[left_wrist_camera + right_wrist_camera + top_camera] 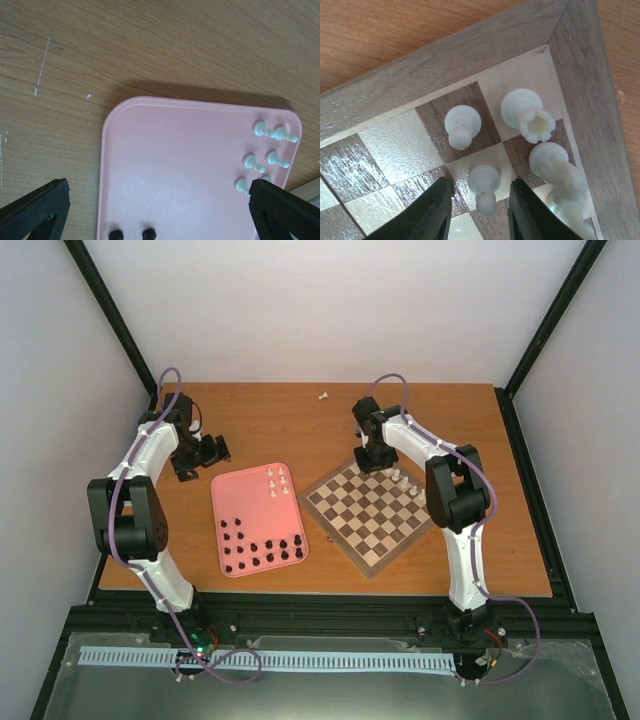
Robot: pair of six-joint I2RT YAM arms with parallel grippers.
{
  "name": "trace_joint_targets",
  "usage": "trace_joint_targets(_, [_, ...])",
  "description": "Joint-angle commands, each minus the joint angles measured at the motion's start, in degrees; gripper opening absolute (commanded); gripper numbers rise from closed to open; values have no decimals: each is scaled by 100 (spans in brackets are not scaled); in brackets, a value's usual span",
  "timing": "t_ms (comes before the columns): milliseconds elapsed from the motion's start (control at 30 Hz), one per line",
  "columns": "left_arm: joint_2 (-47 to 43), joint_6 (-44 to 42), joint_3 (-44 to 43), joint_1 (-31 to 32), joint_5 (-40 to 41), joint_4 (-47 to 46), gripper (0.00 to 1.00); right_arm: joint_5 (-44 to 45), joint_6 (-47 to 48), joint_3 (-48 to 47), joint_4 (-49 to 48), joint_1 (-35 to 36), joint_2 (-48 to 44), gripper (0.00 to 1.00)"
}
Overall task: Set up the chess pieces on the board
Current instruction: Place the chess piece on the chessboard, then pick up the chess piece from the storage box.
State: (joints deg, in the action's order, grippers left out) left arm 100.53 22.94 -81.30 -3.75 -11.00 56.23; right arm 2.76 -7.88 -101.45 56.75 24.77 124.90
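Note:
The wooden chessboard [365, 525] lies right of centre. My right gripper [375, 458] is open over its far corner. In the right wrist view its fingers [427, 215] straddle a standing white pawn [485, 186] with a gap on each side. Another white pawn [462, 125], a rook [526, 111] and taller white pieces [555, 167] stand beside it on the board's edge rows [470, 55]. My left gripper [205, 452] is open and empty above the far edge of the pink tray [165, 150]. Several white pieces [265, 150] and black pieces [132, 234] stand in the tray.
The pink tray [240, 490] sits left of the board, with white pieces [278, 480] at its far right corner and black pieces [262, 548] along its near side. One white piece [323, 395] lies on the table near the back edge.

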Motion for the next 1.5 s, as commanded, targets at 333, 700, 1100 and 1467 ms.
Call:
trace_joint_targets(333, [147, -13, -285, 14, 20, 44, 100, -771, 109, 34, 465, 377, -1153, 45])
trace_joint_targets(700, [153, 7, -337, 15, 18, 47, 100, -1389, 166, -1908, 697, 1337, 144, 47])
trace_joint_targets(1100, [-51, 23, -90, 14, 2, -18, 100, -1924, 379, -3395, 525, 2119, 1677, 44])
trace_joint_targets(1467, [-137, 36, 38, 14, -105, -89, 100, -1145, 289, -3273, 549, 2321, 1819, 43])
